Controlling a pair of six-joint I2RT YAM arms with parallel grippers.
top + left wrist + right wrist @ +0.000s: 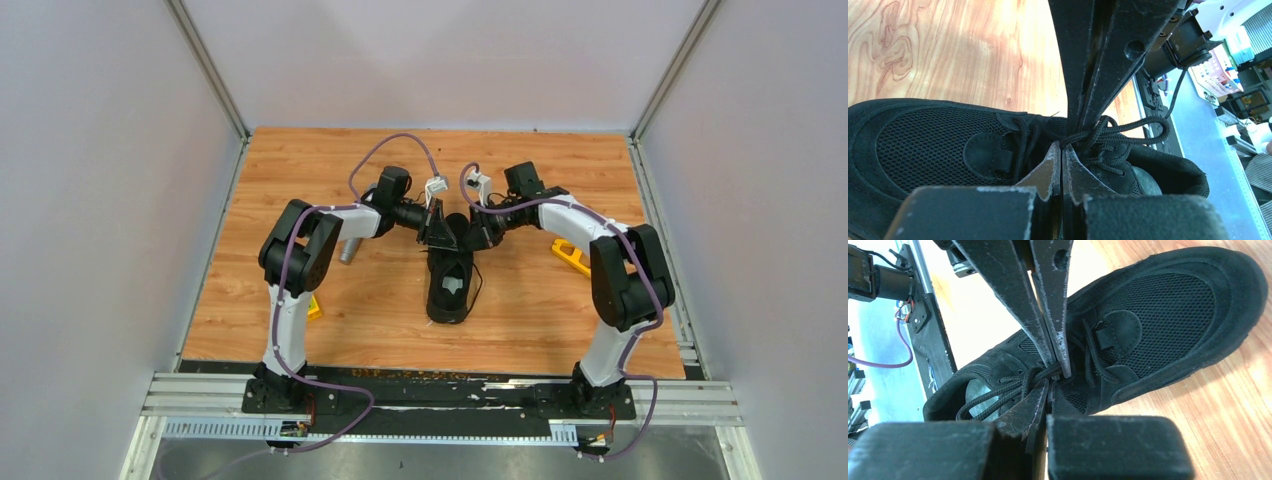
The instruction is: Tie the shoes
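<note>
The black shoe (450, 290) lies in the middle of the wooden table, heel toward the arms' bases. Both grippers meet tip to tip over its laced part. My left gripper (443, 238) is shut on the black laces where they cross (1062, 145); a lace loop (1148, 131) trails toward the heel. My right gripper (472, 238) is also shut on the laces at the same spot (1049, 382), with a loop (993, 395) lying over the pale insole (975, 390). Each wrist view shows the other gripper's fingers (1093, 100) (1053, 330) coming down from above, shut.
A silver microphone (350, 249) lies left of the shoe, partly under the left arm. A yellow object (571, 257) lies under the right arm and another (314, 307) by the left arm. Grey walls enclose the table (300, 170).
</note>
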